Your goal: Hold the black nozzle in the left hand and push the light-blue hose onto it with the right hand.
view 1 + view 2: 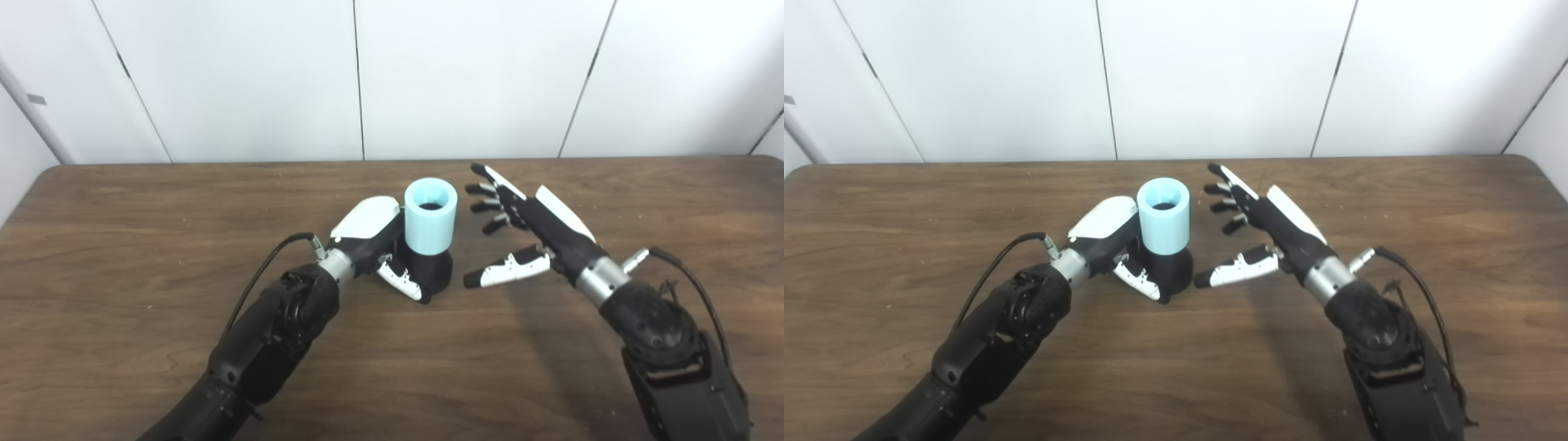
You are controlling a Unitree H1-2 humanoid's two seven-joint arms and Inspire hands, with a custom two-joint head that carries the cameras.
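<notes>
The light-blue hose [430, 217], a short upright tube, stands on top of the black nozzle [433, 271] near the table's middle. My left hand [373, 240] is shut around the black nozzle from the left, thumb across its front. My right hand [525, 231] is open, fingers spread, just right of the hose and apart from it. The same shows in the right eye view: hose [1164, 215], nozzle [1171, 269], left hand [1108, 239], right hand [1265, 229].
The brown wooden table [153, 245] reaches to a white panelled wall behind. Cables run from both wrists.
</notes>
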